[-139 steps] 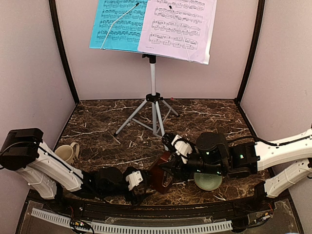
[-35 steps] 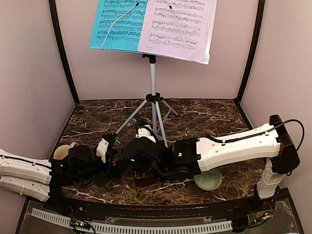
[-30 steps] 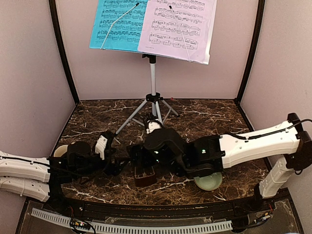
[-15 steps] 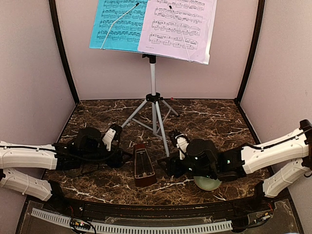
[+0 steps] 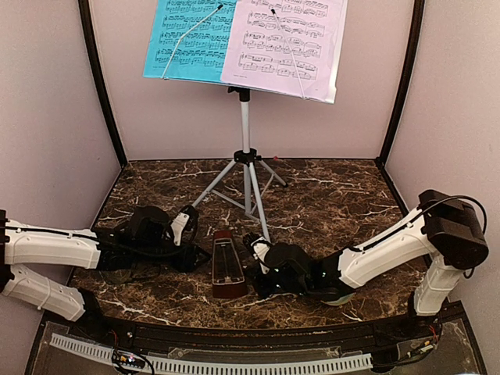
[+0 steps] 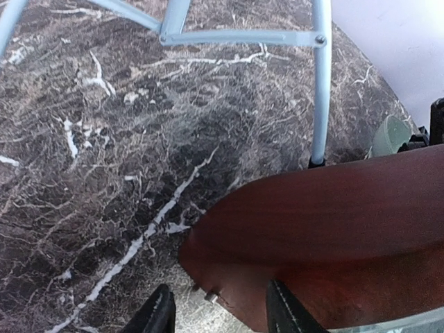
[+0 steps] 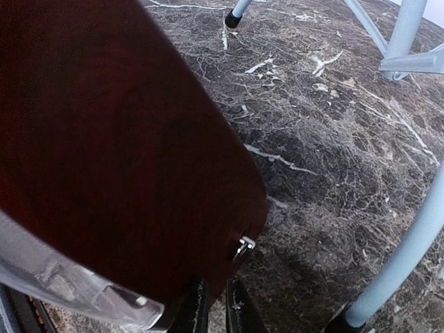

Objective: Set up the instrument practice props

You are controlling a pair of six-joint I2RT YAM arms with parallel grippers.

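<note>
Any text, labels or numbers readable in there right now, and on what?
Nothing can be read as text.
blue music sheet: printed staves and notes only, any heading too small to read.
lilac music sheet: the same, too small.
metronome: no marking legible.

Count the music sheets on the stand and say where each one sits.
2. The blue sheet is on the left side of the stand, and the lilac sheet is right beside it on the right side. Any sheet tucked behind these two would be hidden.
</note>
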